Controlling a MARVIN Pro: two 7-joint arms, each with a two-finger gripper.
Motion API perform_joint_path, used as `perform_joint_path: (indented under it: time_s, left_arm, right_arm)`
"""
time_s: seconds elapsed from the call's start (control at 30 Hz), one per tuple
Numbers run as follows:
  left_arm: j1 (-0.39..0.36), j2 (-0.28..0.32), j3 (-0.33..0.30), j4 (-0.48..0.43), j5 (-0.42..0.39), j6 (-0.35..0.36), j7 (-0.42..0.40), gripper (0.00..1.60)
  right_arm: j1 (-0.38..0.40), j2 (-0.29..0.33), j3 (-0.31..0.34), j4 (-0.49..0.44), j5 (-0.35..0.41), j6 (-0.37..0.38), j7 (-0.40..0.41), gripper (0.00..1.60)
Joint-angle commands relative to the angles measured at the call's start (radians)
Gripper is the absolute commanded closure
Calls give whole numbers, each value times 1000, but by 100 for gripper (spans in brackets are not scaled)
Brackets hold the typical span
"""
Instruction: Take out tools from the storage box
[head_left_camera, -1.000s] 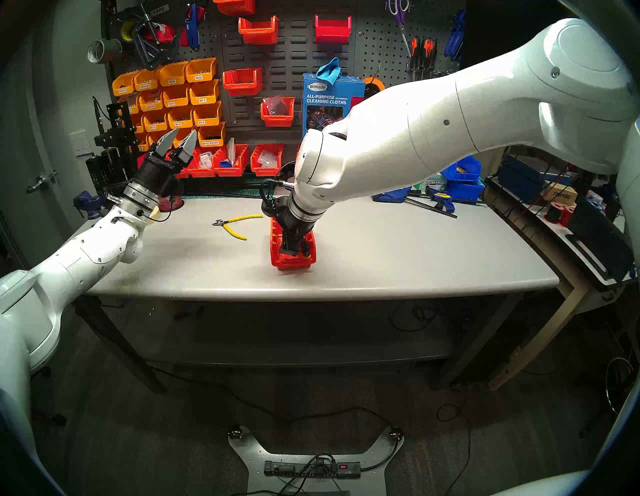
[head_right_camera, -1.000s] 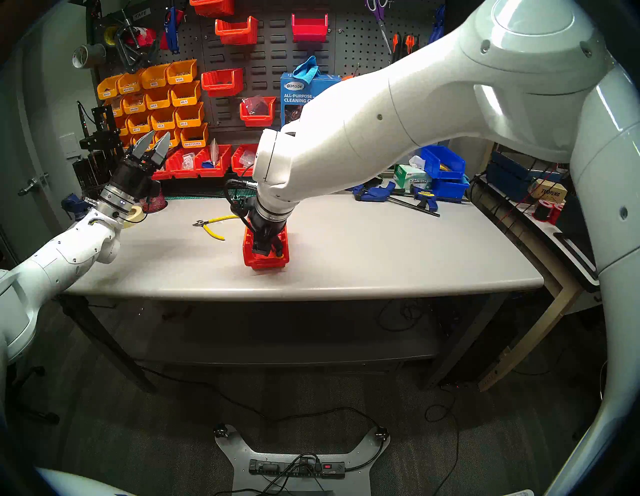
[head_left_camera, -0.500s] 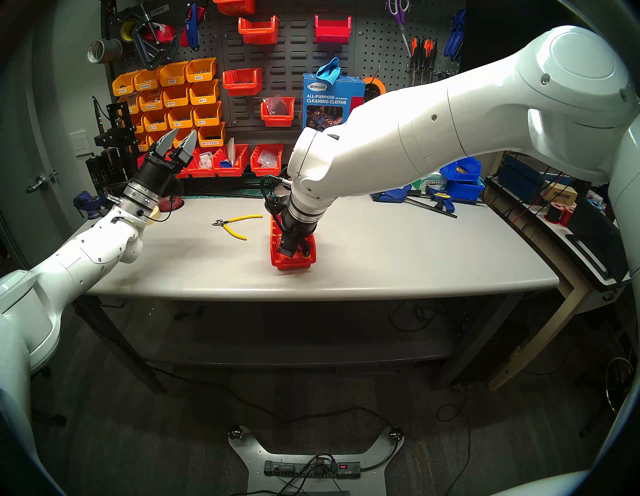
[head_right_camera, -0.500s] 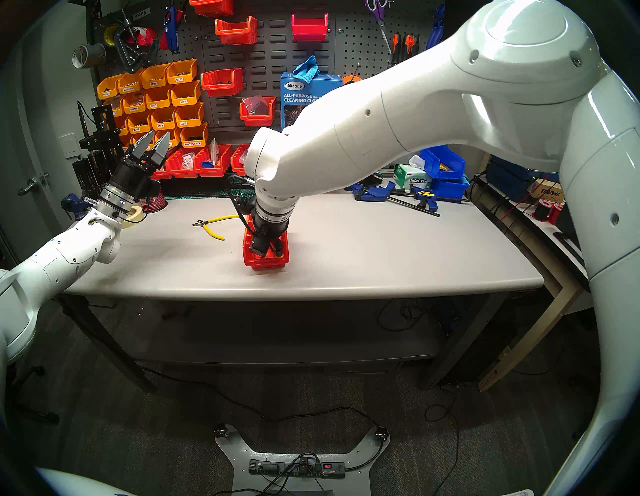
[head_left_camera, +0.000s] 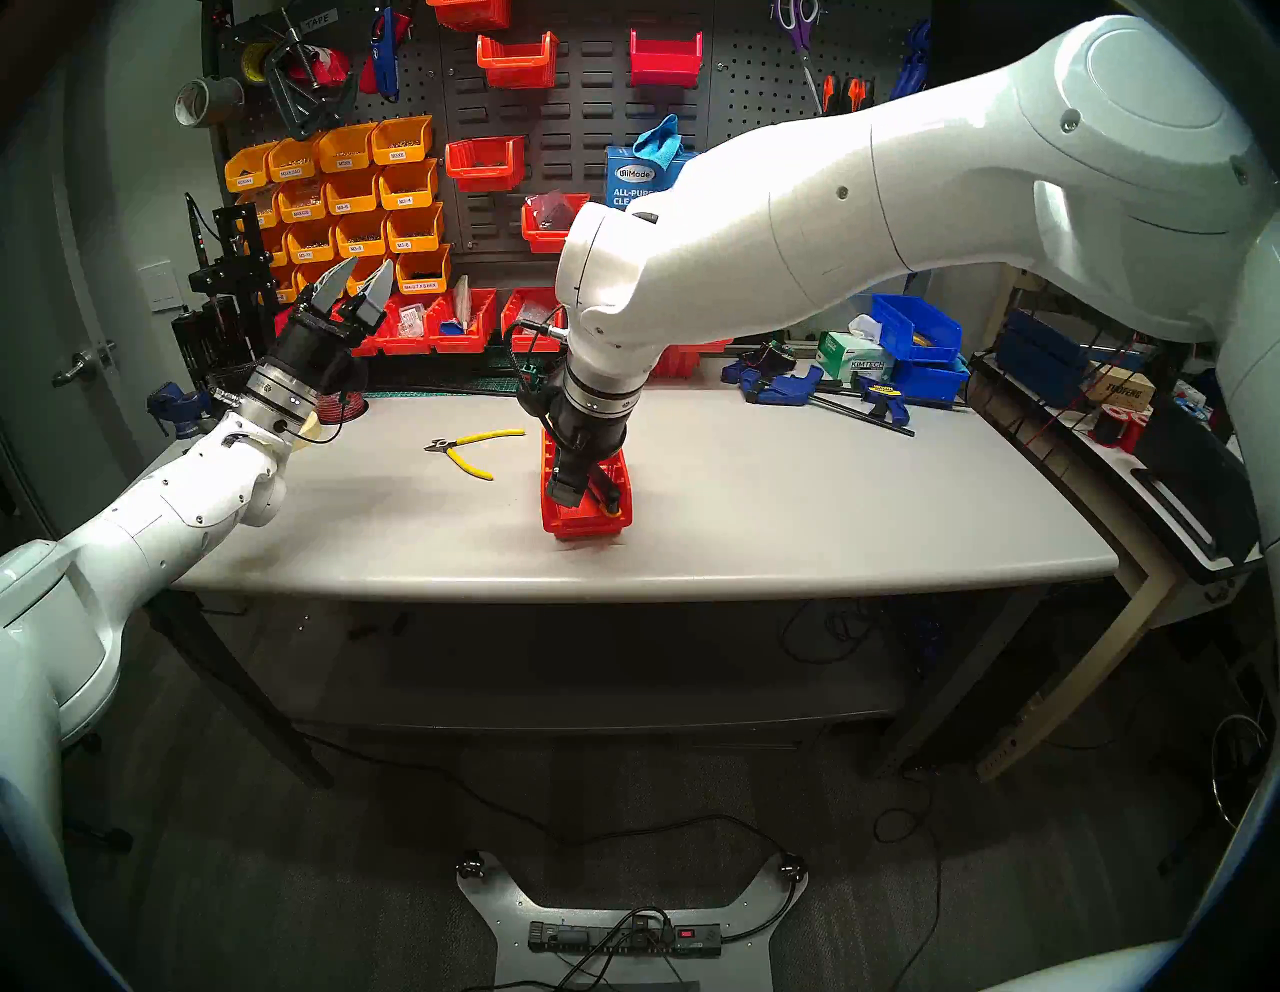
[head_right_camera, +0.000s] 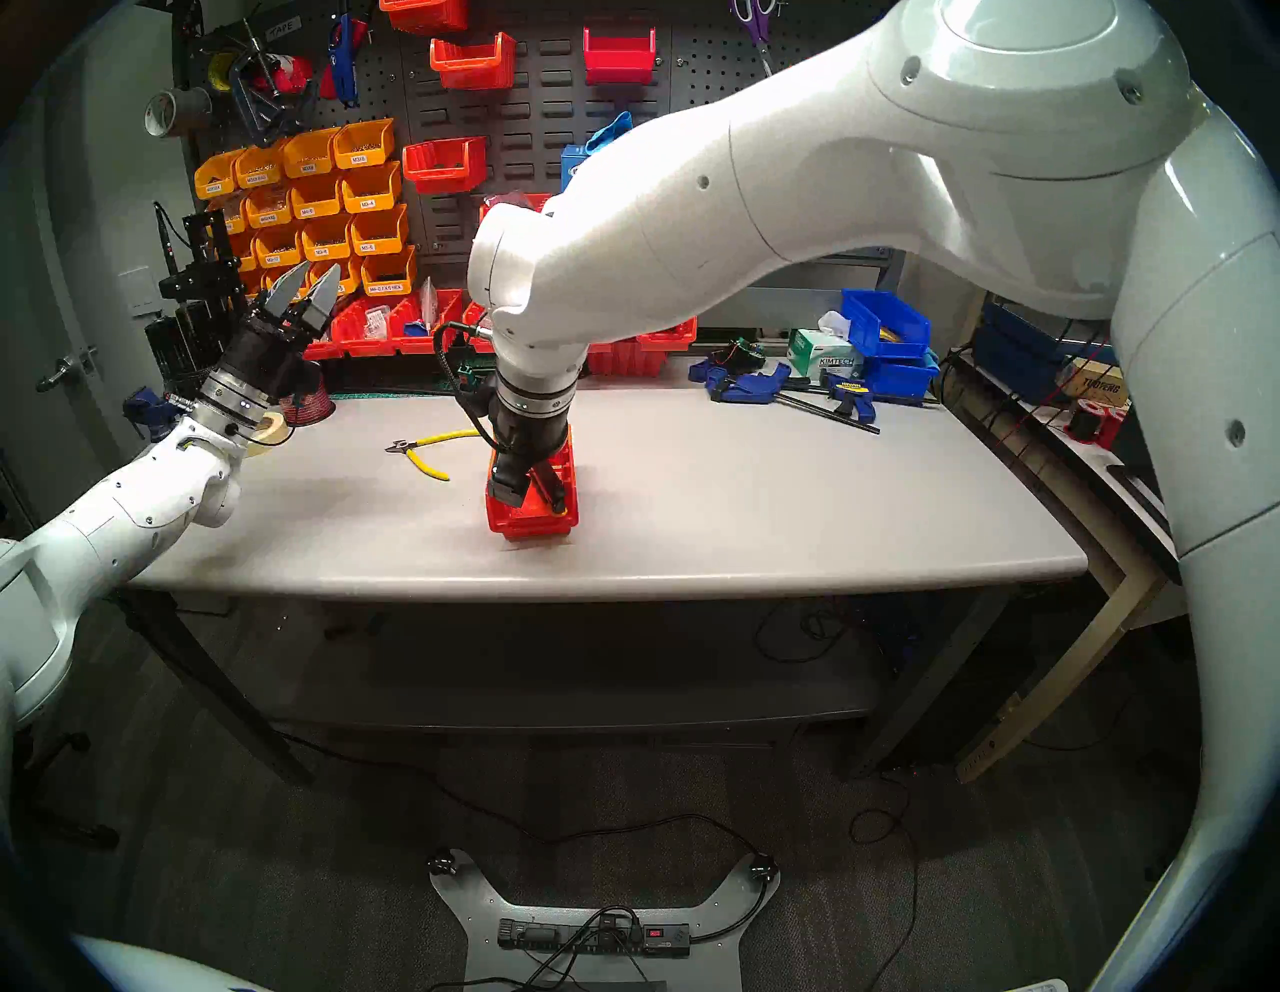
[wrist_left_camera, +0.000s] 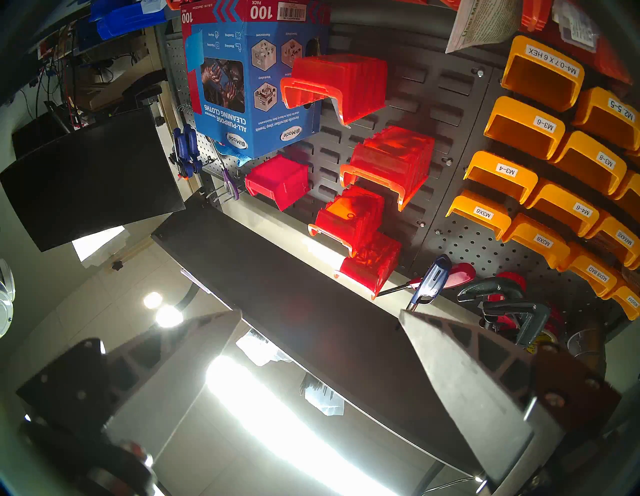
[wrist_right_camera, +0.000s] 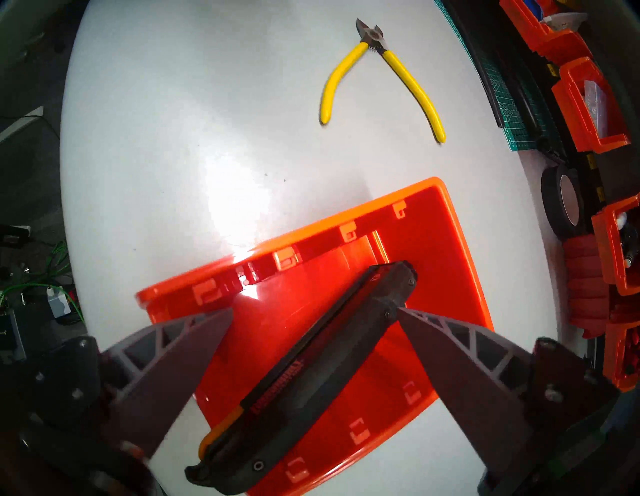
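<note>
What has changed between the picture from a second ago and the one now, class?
The right gripper, jaws open and empty, has risen slightly and tilted over the storage box. The black knife stays inside; the yellow cutters, the box and the left gripper have not moved.

knife (wrist_right_camera: 311, 374) in box (head_left_camera: 586, 525), cutters (head_left_camera: 465, 447) left of it

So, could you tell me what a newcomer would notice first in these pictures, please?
Probably the big white right arm reaching over the grey table, its open right gripper poised above the red box mid-table, where a black folding knife lies. Next, the yellow-handled cutters lying on the table left of the box, and the wall of orange and red bins behind.
</note>
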Motion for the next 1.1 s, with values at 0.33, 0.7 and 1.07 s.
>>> perform_joint_path:
  time_s: [0.33,0.7,1.07]
  left_arm:
    - [-17,-2,-9,3,-3,1,0,0]
    - [-17,-2,-9,3,-3,1,0,0]
    - [-17,-2,-9,2,-3,1,0,0]
  right_arm:
    - [-16,-76,-54,150,-67,33,191,0]
    - [-70,-99,-71,189,-58,39,207,0]
    - [-99,-141,-85,234,-82,30,249,0]
